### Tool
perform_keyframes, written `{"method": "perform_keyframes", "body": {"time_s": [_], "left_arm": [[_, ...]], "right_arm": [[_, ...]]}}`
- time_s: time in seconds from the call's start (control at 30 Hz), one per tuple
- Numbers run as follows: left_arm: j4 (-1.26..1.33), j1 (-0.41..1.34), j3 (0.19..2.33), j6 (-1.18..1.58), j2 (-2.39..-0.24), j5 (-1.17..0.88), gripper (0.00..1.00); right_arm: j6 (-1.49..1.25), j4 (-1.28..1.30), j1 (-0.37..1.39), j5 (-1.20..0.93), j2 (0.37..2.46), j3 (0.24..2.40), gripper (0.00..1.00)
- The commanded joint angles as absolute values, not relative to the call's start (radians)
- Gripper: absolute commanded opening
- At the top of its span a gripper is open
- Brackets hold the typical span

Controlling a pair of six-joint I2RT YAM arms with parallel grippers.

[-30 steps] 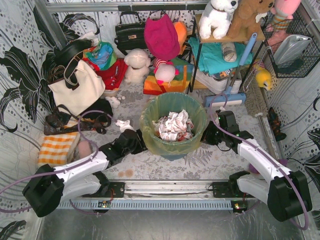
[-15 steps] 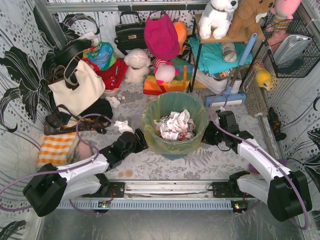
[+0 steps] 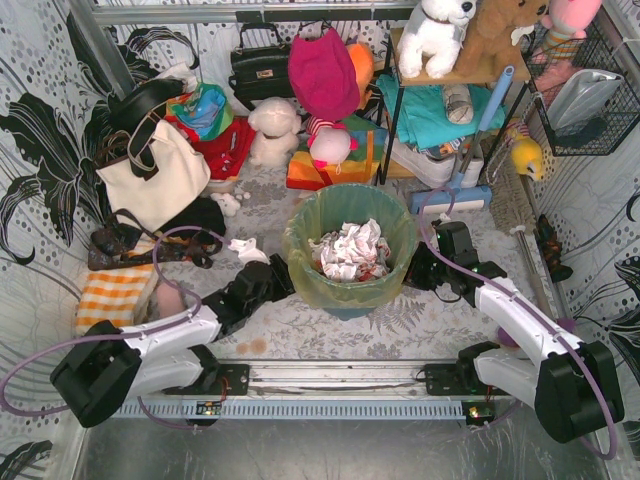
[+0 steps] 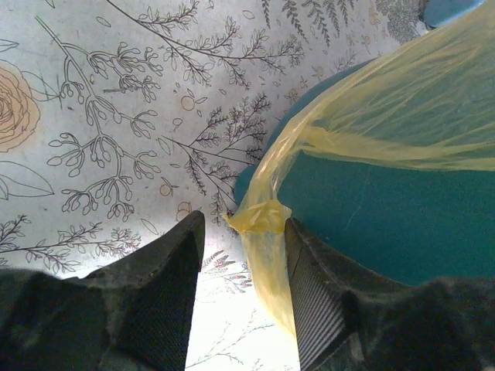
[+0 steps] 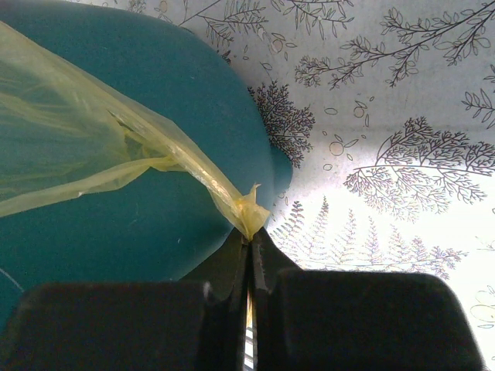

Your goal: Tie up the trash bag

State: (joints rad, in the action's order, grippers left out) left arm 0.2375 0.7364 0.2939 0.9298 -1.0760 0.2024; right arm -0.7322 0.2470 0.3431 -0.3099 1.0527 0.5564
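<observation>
The trash bag (image 3: pixel 350 212) is thin yellow-green plastic lining a teal bin (image 3: pixel 345 298), with crumpled white paper (image 3: pixel 348 248) inside. My left gripper (image 3: pixel 283 281) is at the bin's left side. Its jaws stand open around a twisted tab of the trash bag (image 4: pixel 261 217), which hangs against the right finger (image 4: pixel 317 282) with a gap to the left finger (image 4: pixel 166 270). My right gripper (image 3: pixel 418 268) is at the bin's right side. In the right wrist view the gripper (image 5: pixel 250 232) is shut on a stretched strip of the trash bag (image 5: pixel 197 174).
A cream tote bag (image 3: pixel 150 175), an orange checked cloth (image 3: pixel 115 295) and dark straps (image 3: pixel 150 250) lie to the left. Soft toys (image 3: pixel 325 100), a black handbag (image 3: pixel 258 70) and a shelf rack (image 3: pixel 450 90) crowd the back. A wire basket (image 3: pixel 580 90) hangs at the right.
My left arm has shifted a little at the bin's left side, and its elbow has swung right. The right arm and the bag's right strip have not moved.
</observation>
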Motion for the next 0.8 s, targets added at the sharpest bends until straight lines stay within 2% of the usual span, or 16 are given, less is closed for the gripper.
{"method": "perform_keyframes", "body": {"time_s": [0.0,0.2,0.33,0.67,0.77], "left_arm": [[0.309,0.728,0.298,0.918,-1.106,0.215,0.52],[0.262,0.723,0.328,0.917,-1.145,0.215,0.41],[0.222,0.722,0.343,0.915,-1.136,0.225,0.29],[0.009,0.721,0.362,0.917,-0.942,0.265,0.01],[-0.063,0.722,0.371,0.922,-0.876,0.273,0.0]], "right_arm": [[-0.732,0.255,0.338,-0.302,1.048,0.579,0.0],[-0.733,0.25,0.337,-0.304,1.051,0.577,0.0],[-0.74,0.249,0.337,-0.289,1.027,0.568,0.0],[-0.775,0.335,0.337,-0.17,0.877,0.545,0.0],[-0.786,0.368,0.337,-0.137,0.824,0.544,0.0]]}}
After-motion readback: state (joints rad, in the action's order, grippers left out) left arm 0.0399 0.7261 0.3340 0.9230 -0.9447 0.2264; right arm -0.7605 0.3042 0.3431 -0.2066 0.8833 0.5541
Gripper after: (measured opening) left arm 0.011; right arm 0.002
